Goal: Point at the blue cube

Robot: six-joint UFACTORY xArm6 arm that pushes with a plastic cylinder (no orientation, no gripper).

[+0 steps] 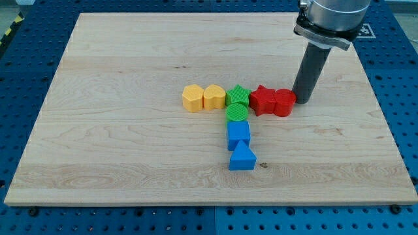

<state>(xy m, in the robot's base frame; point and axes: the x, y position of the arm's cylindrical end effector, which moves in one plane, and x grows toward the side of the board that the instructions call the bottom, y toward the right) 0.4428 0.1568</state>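
My tip (302, 101) touching red round plastic block (284, 102); tool holds nothing. Small blue plastic cube (238, 134) at eight o'clock. Straight path could knock red blocks.

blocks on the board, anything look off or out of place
Nothing damaged or toppled. The blocks sit in a tidy T. The one oddity: my tip rests beside the red blocks at the row's right end, not near the blue cube, which sits below the green cylinder.

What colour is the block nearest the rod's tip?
Red: the red block sits right beside my tip, on the tip's left in the camera view, the only view.
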